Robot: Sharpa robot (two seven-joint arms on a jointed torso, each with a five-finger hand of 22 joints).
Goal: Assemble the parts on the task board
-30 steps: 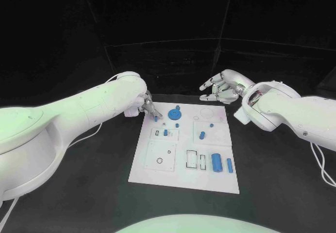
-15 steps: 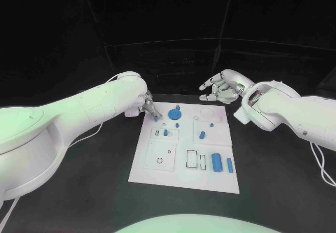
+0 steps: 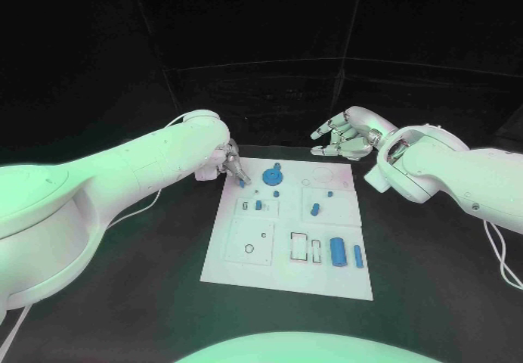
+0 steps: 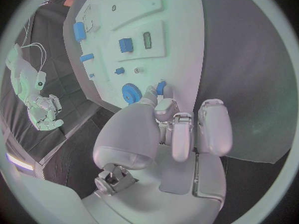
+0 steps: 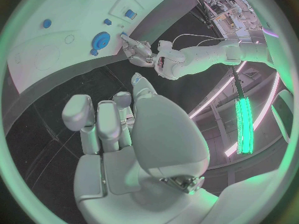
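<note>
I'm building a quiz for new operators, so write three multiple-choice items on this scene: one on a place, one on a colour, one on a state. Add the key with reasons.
1. Where do the left hand's fingers reach?
A. The board's far left corner
B. The board's near right corner
C. The bare table, far from the board

2. What colour is the gear on the board?
A. Red
B. Blue
C. Yellow

3. What is the right hand doing?
A. Gripping the gear
B. Hanging empty beyond the board
C. Pressing flat on the board's middle

Key:
1 A: the left hand points its fingers down at the far left corner of the board.
2 B: the gear is blue against the white plate.
3 B: the right hand holds nothing and hangs past the far right corner, over the table.
</note>
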